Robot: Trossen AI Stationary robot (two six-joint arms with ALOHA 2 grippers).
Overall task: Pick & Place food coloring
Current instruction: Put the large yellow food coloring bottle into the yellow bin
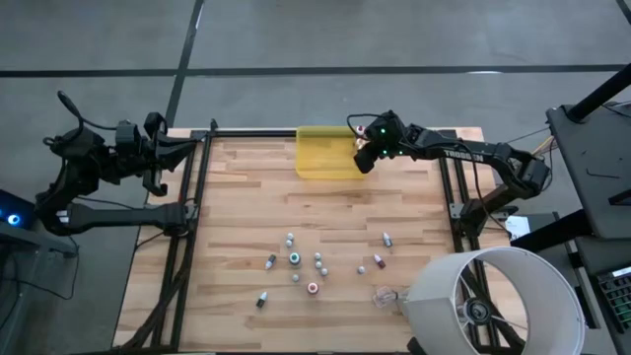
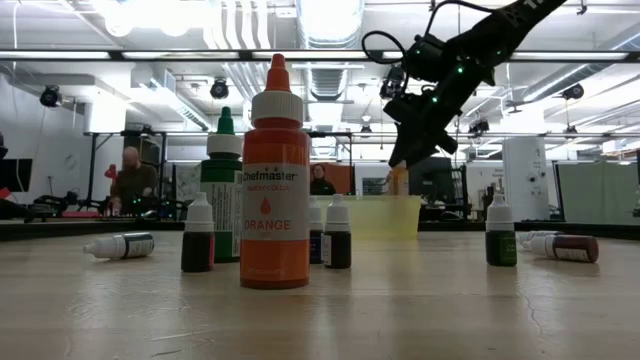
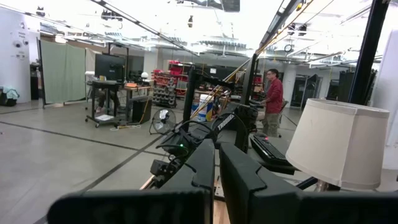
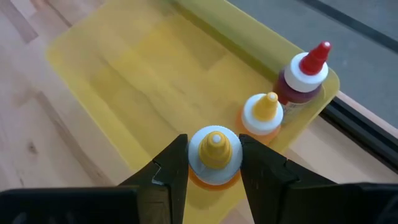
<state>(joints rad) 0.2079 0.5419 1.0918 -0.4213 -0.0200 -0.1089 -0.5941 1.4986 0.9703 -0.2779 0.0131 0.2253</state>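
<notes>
The right hand (image 4: 212, 163) hangs over the translucent yellow tray (image 1: 317, 163) at the worktop's (image 1: 246, 207) twelve o'clock edge, its fingers clamped on the white collar of a yellow-tipped food coloring bottle (image 4: 214, 152) — seen from its wrist, the bottle sits upright between the two dark pads, above the tray floor. Two bottles already stand in the tray's corner: a yellow-capped one (image 4: 263, 113) just beside the held bottle, and a red-capped one (image 4: 306, 73) behind it. The rest of the food coloring lies scattered toward six o'clock, among them the big orange bottle (image 2: 274, 180) (label reads ORANGE). The left hand (image 3: 214, 177) waits closed and empty off the nine o'clock side. The likely trouble here is crowding — lowered carelessly, the bottle or a finger could nudge the yellow-capped neighbour over, and a release from too high could tip this bottle on the slick tray.
</notes>
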